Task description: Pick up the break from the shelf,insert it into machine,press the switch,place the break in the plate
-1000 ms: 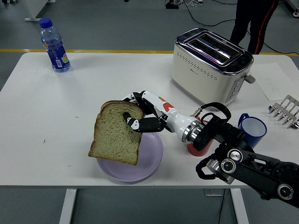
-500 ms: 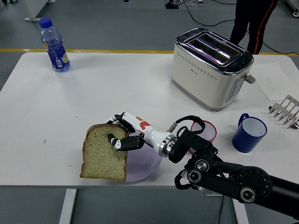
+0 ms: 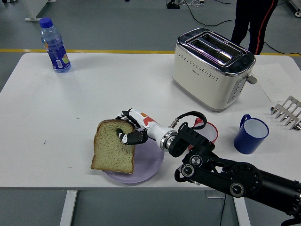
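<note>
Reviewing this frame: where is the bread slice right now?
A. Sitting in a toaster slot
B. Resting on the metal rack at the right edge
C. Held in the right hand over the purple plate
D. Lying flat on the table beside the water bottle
C. The right hand has its fingers closed on the bread, which hangs over the left part of the plate, far from the toaster.

The bread [image 3: 113,148] is tan with a brown crust, over a lilac plate [image 3: 149,165]. The toaster [image 3: 212,68] is cream and chrome; the mug [image 3: 250,134] is dark blue.
</note>
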`<action>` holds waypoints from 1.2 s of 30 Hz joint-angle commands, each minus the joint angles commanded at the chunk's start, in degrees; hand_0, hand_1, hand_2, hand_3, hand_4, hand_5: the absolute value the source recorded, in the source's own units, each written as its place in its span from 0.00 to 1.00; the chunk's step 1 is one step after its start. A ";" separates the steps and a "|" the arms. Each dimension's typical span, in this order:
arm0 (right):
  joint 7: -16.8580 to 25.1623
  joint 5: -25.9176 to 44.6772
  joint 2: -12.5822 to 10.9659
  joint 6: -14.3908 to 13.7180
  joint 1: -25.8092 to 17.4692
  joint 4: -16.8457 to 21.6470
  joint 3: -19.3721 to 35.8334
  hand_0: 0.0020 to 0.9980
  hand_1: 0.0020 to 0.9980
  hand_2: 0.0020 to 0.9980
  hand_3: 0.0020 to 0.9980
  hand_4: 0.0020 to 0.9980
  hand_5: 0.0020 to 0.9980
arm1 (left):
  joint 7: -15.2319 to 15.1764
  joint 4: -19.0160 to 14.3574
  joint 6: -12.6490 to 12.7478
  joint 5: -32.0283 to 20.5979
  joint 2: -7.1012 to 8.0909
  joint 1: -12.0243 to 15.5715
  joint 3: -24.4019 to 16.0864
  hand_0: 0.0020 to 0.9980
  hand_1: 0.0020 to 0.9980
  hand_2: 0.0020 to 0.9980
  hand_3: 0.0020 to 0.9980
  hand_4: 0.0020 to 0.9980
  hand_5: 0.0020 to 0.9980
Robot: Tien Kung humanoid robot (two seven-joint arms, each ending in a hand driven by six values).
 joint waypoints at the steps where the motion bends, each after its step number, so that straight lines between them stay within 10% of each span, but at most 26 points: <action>1: -0.27 -0.39 -0.04 0.09 -0.03 -0.29 0.01 0.21 0.21 0.32 0.50 0.41 0.00 | 0.00 0.00 0.00 -0.01 0.00 -0.01 0.02 0.68 0.70 0.69 0.56 0.29 0.87; 21: -4.22 -11.82 0.04 5.04 -0.23 -2.52 1.09 0.31 0.31 0.40 0.53 0.47 0.00 | -0.02 0.00 0.11 -0.45 -0.06 -0.04 0.45 0.68 0.70 0.69 0.56 0.29 0.87; 22: -4.24 -12.34 0.03 5.53 -0.24 -2.49 1.25 0.42 0.43 0.51 0.55 0.52 0.00 | -0.02 0.00 0.10 -0.45 -0.06 -0.04 0.48 0.68 0.70 0.69 0.56 0.29 0.87; 27: -3.38 -13.71 -0.06 7.27 -0.23 -2.62 2.14 0.42 0.43 0.51 0.55 0.52 0.00 | 0.01 0.00 0.09 -0.33 -0.10 0.01 0.47 0.68 0.70 0.69 0.56 0.29 0.87; 28: -3.18 -13.67 -0.07 7.41 -0.24 -2.64 2.25 0.60 0.56 0.56 0.62 0.62 0.08 | 0.01 0.00 0.09 -0.36 -0.09 0.00 0.51 0.68 0.70 0.69 0.56 0.29 0.87; 36: -1.58 -14.64 -0.05 7.75 -0.48 -2.94 3.05 0.72 0.66 0.63 0.70 0.68 0.13 | 0.08 0.00 0.02 -0.04 -0.15 0.13 0.38 0.68 0.70 0.69 0.56 0.29 0.87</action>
